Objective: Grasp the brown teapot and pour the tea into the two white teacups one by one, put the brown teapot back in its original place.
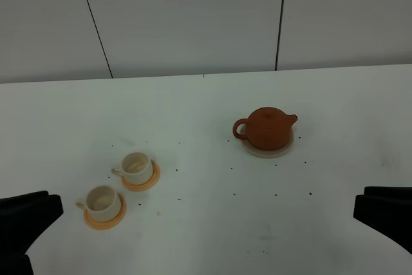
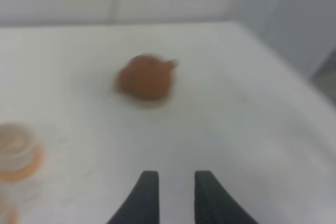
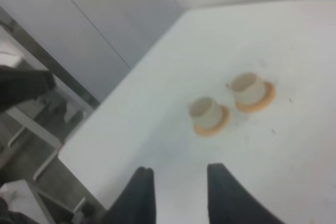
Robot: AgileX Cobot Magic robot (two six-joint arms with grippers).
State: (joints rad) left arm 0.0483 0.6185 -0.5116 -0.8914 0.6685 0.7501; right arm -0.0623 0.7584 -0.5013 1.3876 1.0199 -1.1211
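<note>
A white table (image 1: 193, 101) runs back to a grey panelled wall (image 1: 193, 17) crossed by dark seams, and small dark specks (image 1: 275, 194) are scattered over the tabletop.

The left gripper (image 2: 176, 176) hangs high over the near edge. Its two black fingers stand apart with only bare table between them, so it is released and carries nothing. The right gripper (image 3: 179, 169) is the same on its side: jaws parted, nothing in them, tabletop showing through the gap. From the high camera only the dark bulk of the left arm (image 1: 29, 214) and the right arm (image 1: 386, 214) pokes in at the near corners.

Closest to the left arm is the nearer teacup (image 1: 102, 201), cream-white, on an orange saucer (image 1: 106, 223). Just beyond it, close but apart, is the farther teacup (image 1: 136, 167) on its own orange saucer (image 1: 152, 180). Both stand upright.

The brown teapot (image 1: 267, 128) stands well away from the cups, right of the table's middle and farther back. It sits upright, lid on, on the beige coaster (image 1: 267, 153), handle toward the cups and spout pointing away from them. Neither gripper is near it. In the left wrist view it is only a blurred reddish shape.
</note>
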